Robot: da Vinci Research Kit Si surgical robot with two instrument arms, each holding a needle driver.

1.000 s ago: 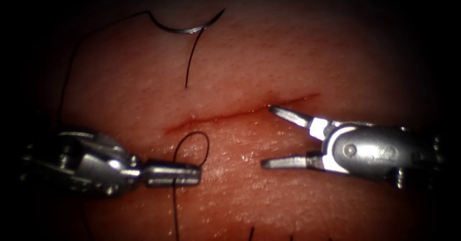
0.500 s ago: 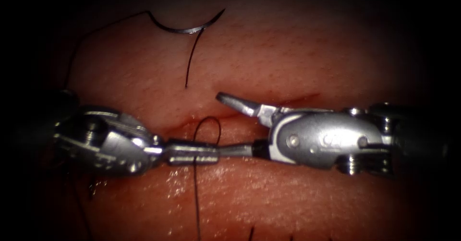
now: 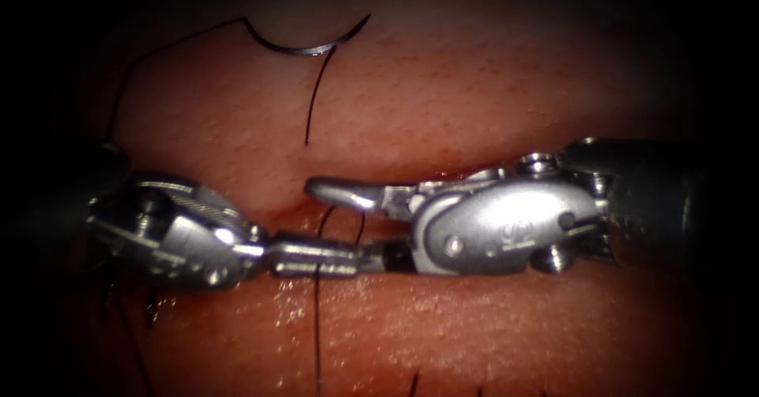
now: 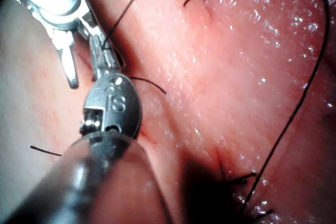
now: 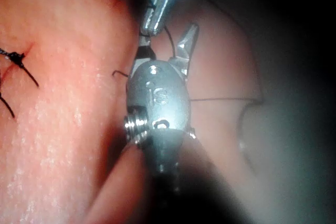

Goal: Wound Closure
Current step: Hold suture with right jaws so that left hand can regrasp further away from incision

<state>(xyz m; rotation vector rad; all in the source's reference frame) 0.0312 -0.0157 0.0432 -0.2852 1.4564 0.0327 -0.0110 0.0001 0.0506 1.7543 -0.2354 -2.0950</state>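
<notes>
My left hand [image 3: 316,256] is a narrow steel beak on a bright, faceted wrist of silver metal, with small round pins and a thin cable strand along it. My right hand [image 3: 356,223] has slim polished blades, a rounded clevis [image 3: 498,227] with a white-edged seam, an engraved mark, screw heads and a dark shaft [image 3: 664,203] behind.

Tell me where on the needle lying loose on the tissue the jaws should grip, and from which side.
Probably the needle at mid-curve, from its open upper side: it lies flat on the tissue above the cut, arc bowing down, tip upper right, thread trailing off its left end. That belly is the exposed stretch.
</notes>
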